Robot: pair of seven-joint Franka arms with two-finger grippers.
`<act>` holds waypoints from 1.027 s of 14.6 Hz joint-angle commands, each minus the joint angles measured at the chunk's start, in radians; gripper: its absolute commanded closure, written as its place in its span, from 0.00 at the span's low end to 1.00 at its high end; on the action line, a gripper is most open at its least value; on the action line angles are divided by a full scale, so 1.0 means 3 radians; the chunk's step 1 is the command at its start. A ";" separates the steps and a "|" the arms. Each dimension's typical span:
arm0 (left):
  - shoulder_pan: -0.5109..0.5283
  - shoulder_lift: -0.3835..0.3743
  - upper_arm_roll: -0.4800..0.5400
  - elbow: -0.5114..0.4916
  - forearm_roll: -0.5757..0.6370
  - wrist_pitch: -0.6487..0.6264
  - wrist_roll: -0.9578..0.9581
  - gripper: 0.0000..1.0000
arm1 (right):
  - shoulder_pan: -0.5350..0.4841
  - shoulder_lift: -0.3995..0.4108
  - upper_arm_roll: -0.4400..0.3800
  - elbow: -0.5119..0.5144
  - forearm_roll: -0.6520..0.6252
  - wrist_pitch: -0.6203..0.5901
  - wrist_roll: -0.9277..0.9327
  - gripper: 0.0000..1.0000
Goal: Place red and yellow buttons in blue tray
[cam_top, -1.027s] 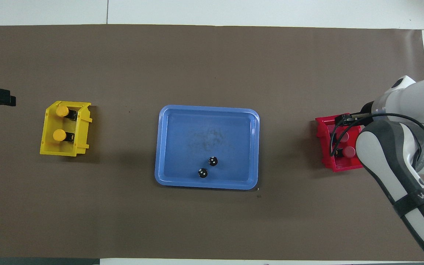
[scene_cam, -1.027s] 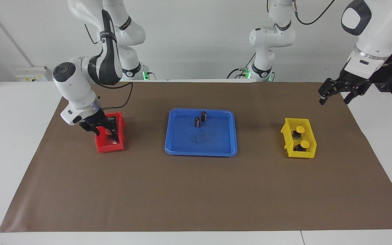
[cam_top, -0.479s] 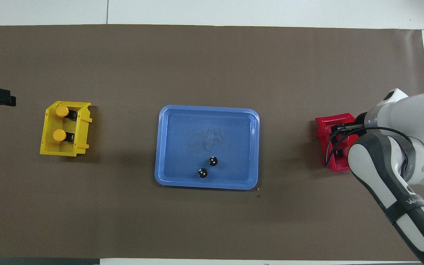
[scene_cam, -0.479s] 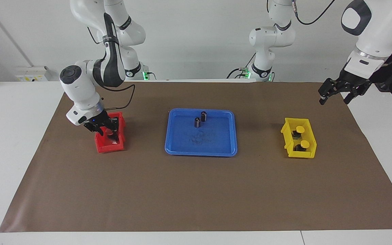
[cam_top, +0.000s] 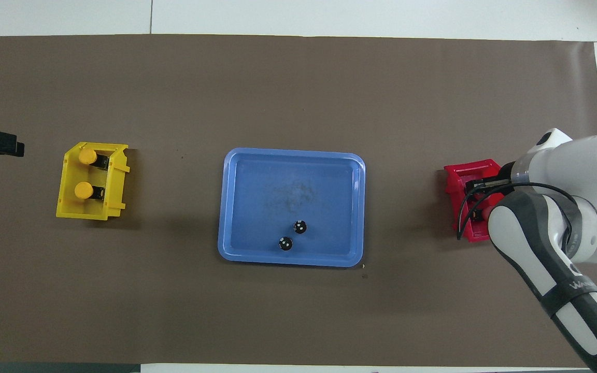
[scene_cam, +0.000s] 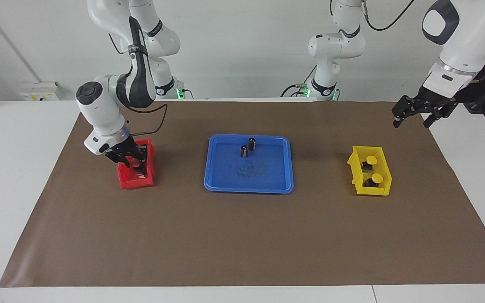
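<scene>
Blue tray (scene_cam: 249, 185), mid-table: two dark cylinders (scene_cam: 248, 148). Yellow bin (scene_cam: 370, 176): two yellow buttons (scene_cam: 374, 169). Red bin (scene_cam: 136, 170): right gripper (scene_cam: 131, 162) inside, grip unclear, red button (scene_cam: 133, 163) between fingers. Left gripper (scene_cam: 415, 112) spread, waiting aloft.

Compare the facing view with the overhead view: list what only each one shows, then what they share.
Only the facing view shows both arm bases. Only the overhead view shows the white dots on the dark cylinders' tops. Both show the right gripper down in the red bin at a red button, the left gripper waiting at the left arm's end of the table, the yellow bin, and two dark cylinders standing in the tray.
</scene>
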 commanded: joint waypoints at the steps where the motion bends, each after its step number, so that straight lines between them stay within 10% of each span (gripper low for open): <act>1: 0.0021 -0.0035 -0.0007 -0.0020 0.0057 -0.0064 0.0079 0.00 | -0.0013 -0.0098 -0.0002 -0.0189 0.0060 0.0152 -0.0131 0.51; 5: 0.0016 -0.0152 -0.0012 -0.0255 0.0057 0.0017 0.0063 0.00 | 0.0002 -0.0088 -0.0002 -0.0133 0.0060 0.0127 -0.0110 0.79; 8: -0.0005 -0.0158 -0.0012 -0.0266 0.0057 0.0033 0.0063 0.00 | -0.0008 -0.0001 -0.0002 0.0188 0.0024 -0.0143 -0.0120 0.81; 15: 0.0016 0.0178 -0.0012 -0.0874 0.0021 0.1147 0.0053 0.21 | 0.0415 0.0556 0.0070 0.2002 0.0100 -0.1591 0.0674 0.80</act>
